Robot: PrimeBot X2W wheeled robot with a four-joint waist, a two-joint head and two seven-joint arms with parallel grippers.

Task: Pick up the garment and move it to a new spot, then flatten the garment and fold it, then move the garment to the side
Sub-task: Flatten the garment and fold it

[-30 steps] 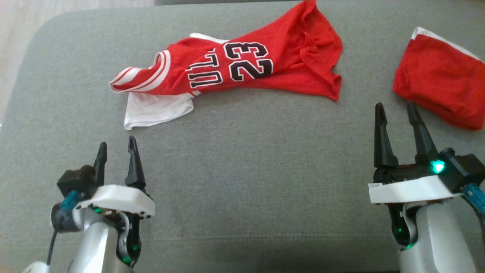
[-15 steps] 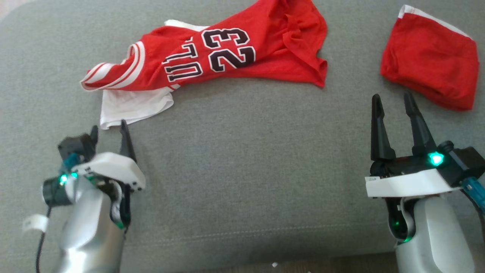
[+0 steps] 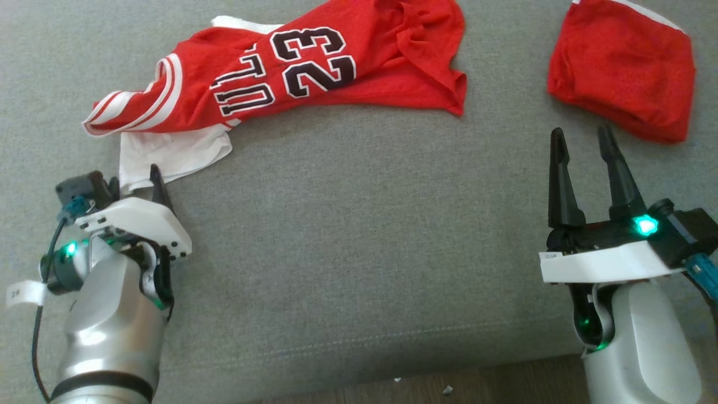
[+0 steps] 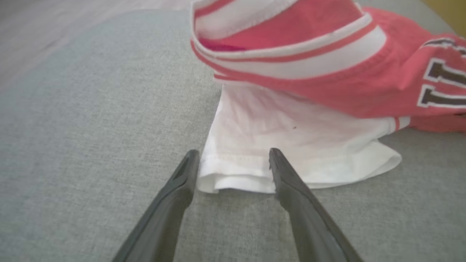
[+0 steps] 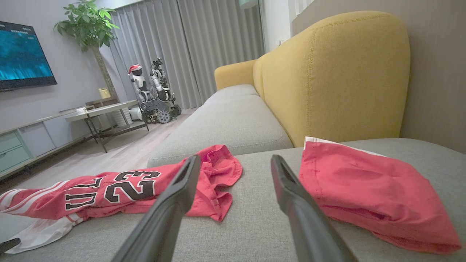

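Looking down in the head view, the red number-23 jersey (image 3: 314,67) lies crosswise on the grey sofa cushion (image 3: 359,235). Its white hem (image 3: 174,151) is just ahead of the left gripper (image 3: 134,175). The right gripper (image 3: 579,132), fingers spread, is well apart from it, beside the red shorts (image 3: 622,73). In the left wrist view, the hem's corner lies between that gripper's spread fingers, ungripped. In the right wrist view, the jersey stretches away leftward.

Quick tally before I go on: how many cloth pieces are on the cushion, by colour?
Red: 2, the jersey and the folded piece.
White: 1, the white piece under the jersey; attached or separate, cannot tell.
Total: 3.
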